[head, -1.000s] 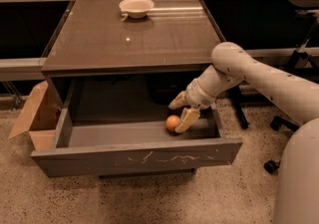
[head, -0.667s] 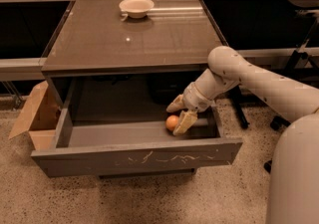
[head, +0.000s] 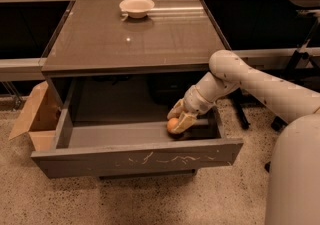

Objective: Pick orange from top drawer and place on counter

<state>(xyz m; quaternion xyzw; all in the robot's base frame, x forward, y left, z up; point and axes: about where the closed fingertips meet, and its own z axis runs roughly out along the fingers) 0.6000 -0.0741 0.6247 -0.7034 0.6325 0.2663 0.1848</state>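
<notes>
A: What changed since a second ago?

B: Not much. The orange (head: 172, 125) hasn't budged. It sits at the same spot on the drawer floor, right of centre and close behind the front panel. The arm (head: 250, 81) has its elbow a little lower, and the gripper (head: 180, 117) has settled closer onto the fruit.

A: Is the grasp made?

B: Can't tell. The gripper is right against the orange from the back and right, touching or nearly so, but whether it's clamped or loose isn't visible. The orange looks to be resting on the drawer floor, not lifted.

A: Why does it come in from that angle?

B: The top drawer (head: 140, 158) is pulled out under the counter (head: 135, 39). The overhang blocks the rear, so the arm reaches in over the right wall and tips downward.

A: What's the stage?

B: My guess is the grasping step, with lift and placing not yet done.

A: What's on the counter?

B: A white bowl (head: 137, 6) sits at the far edge. The near part is bare and glossy, so it's the likely drop spot.

A: Anything else?

B: A cardboard box (head: 35, 114) stands on the floor left of the drawer, well apart from the action.

A: Any risk?

B: The fruit is round and smooth and could roll if it's nudged before closing. The lift also has to clear the counter lip.
</notes>
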